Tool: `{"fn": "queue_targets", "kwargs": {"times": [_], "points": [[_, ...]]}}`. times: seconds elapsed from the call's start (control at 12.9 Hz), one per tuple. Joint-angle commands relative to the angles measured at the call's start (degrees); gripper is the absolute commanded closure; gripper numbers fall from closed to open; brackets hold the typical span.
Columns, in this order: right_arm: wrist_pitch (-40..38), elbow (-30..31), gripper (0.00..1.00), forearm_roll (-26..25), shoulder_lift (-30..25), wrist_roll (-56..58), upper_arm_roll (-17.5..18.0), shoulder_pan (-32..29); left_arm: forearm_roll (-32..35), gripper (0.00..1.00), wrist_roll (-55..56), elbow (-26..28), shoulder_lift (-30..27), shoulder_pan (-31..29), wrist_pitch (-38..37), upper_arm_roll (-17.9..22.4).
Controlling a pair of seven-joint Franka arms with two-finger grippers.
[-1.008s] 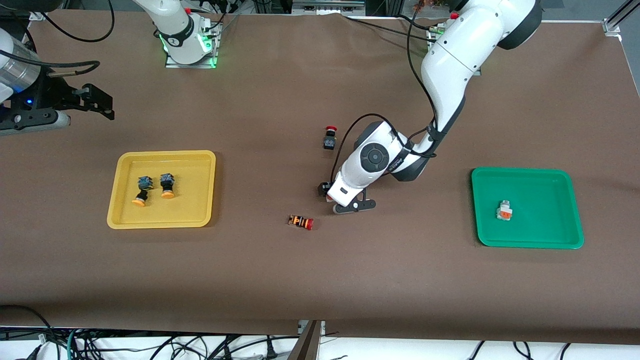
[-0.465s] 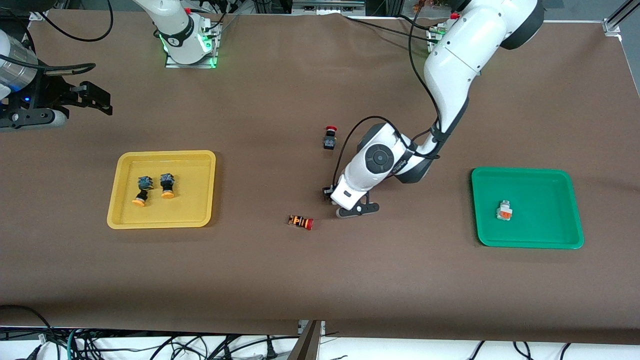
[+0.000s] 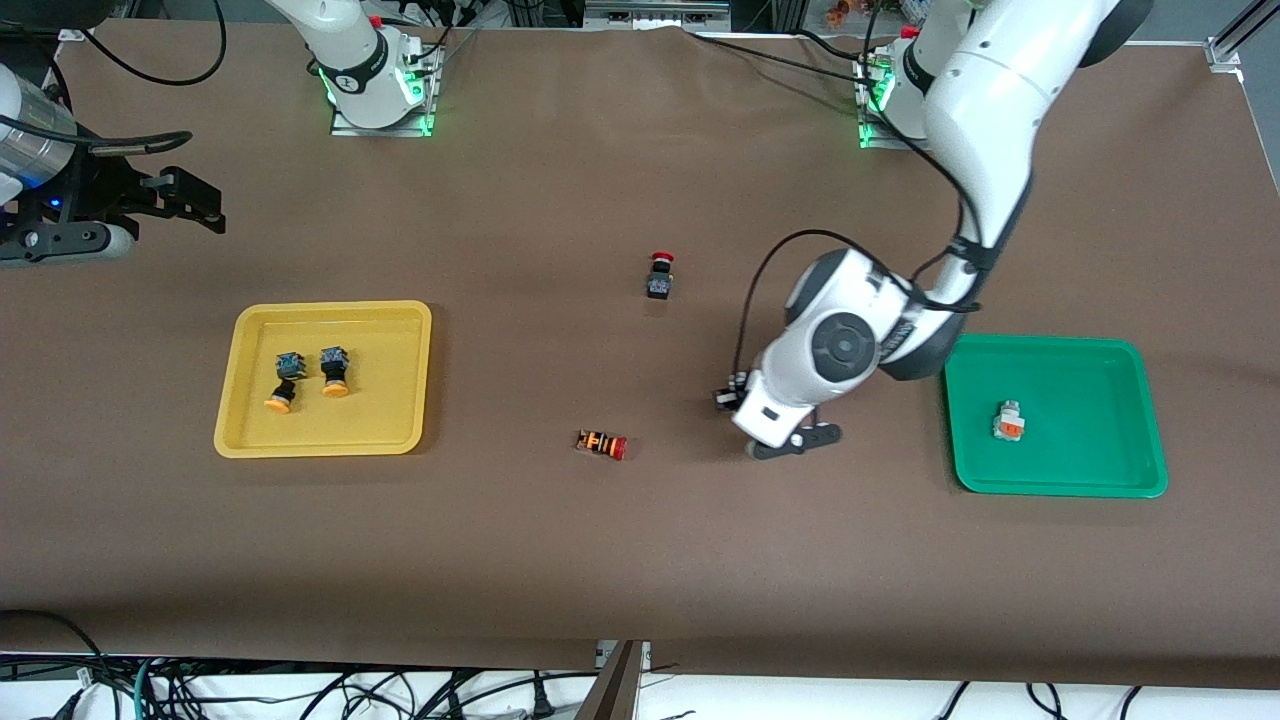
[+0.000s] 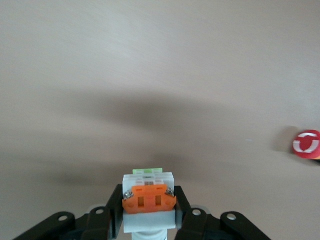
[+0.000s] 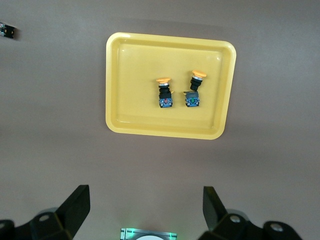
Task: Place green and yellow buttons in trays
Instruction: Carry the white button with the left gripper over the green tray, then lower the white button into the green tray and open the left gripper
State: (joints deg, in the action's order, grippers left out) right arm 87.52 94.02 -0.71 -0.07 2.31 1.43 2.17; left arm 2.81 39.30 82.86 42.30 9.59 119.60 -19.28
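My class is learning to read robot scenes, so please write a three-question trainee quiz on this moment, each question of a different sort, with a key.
1. True or false: the shallow green plastic tray holds two white-bodied switches.
2. How many black-bodied switches with round yellow caps lie in the shallow yellow plastic tray?
3. Which hand grips a white-bodied switch with an orange mark? A) left hand B) right hand C) neither

Key
1. False: one white-bodied switch lies there.
2. Two.
3. A. The left hand is shut on it over bare table between the orange-striped piece with a red cap and the green tray; the right hand waits open.
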Motion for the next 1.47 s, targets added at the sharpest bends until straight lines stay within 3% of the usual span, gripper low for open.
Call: {"fn": "queue_targets", "kwargs": {"times": [0.0,0.54,0.85,1.01,1.24,1.4], "points": [[-1.21,-2.00,0.00,-0.35,1.03,-0.46,0.59,-0.67,4.19,0.82,-9.73,1.51,-3.00,-4.12,-7.07,0.38],[-2.00,-4.90,0.00,-0.17,2.79,-1.08,0.59,-0.67,7.98,0.81,-45.92,2.66,-5.91,-21.42,-13.41,0.56],[-2.00,-4.90,0.00,-0.35,2.79,-1.08,0.59,-0.58,10.54,0.81,-70.82,2.83,-6.44,-33.55,-12.29,0.47],[-2.00,-4.90,0.00,-0.52,2.79,-1.08,0.59,-0.58,12.55,0.81,-71.47,5.10,-5.92,-35.69,-7.04,0.56],[-2.00,-4.90,0.00,-0.61,2.79,-1.08,0.59,-0.58,15.03,0.79,-71.65,14.68,-4.78,-37.18,10.86,0.64],[-1.92,-4.90,0.00,-0.35,2.79,-1.08,0.59,-0.58,19.32,0.77,-73.23,14.61,-3.19,-37.54,13.47,0.56]]}}
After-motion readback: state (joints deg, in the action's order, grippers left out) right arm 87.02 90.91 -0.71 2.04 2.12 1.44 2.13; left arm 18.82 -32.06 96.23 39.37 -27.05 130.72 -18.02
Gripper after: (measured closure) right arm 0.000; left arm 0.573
